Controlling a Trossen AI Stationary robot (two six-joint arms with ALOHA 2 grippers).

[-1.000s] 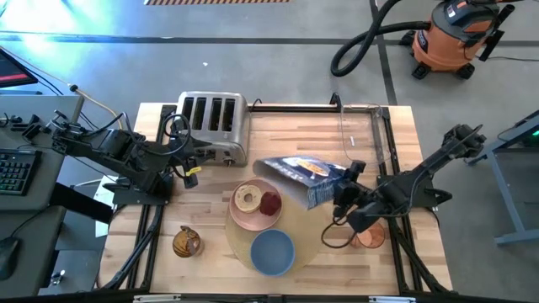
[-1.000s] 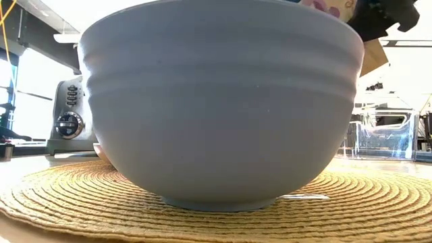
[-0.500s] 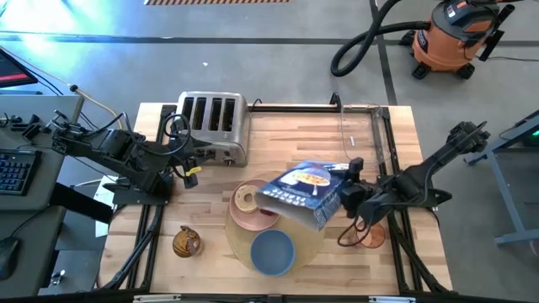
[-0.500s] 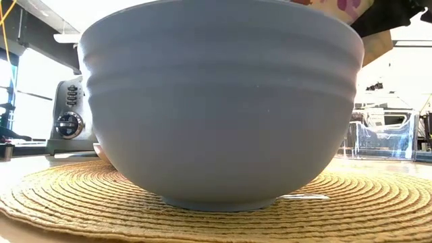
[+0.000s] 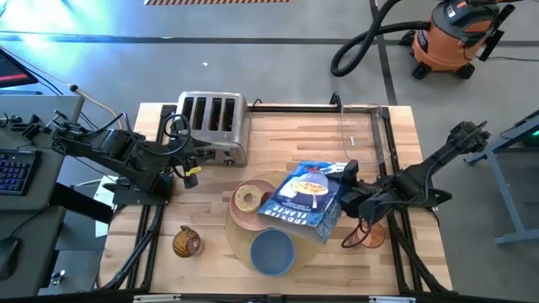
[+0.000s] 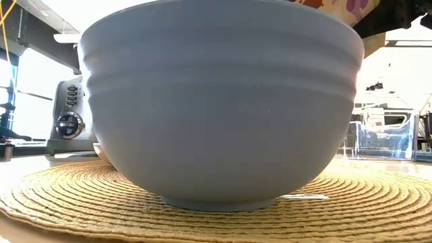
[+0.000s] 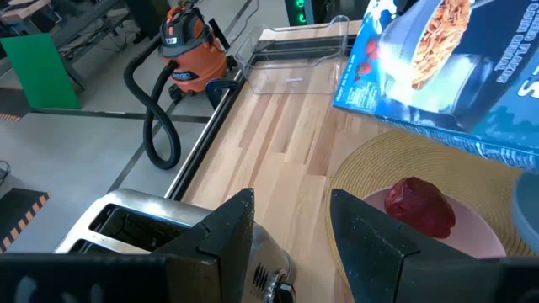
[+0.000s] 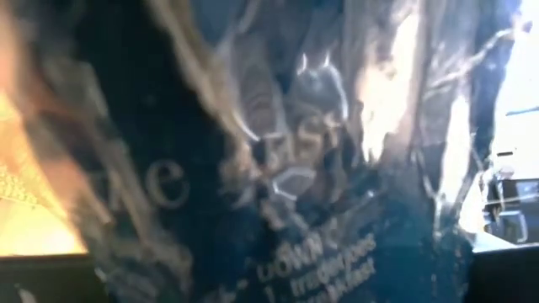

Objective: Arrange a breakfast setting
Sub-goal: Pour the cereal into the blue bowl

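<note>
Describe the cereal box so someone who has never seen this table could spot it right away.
Start at the steel toaster at the table's far edge, then come forward to the round woven placemat. Tilted in the air above the pink plate and blue bowl, clamped by the right gripper, is the cereal box: the only blue printed carton, picturing a bowl of flakes.

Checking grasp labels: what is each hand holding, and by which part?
Right hand: blue cardboard cereal box, gripped at its right end, tilted above the plate. Left hand: nothing, open beside the toaster.

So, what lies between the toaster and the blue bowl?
In the high view, the pink plate with the bagel lies between the toaster and the blue bowl.
</note>
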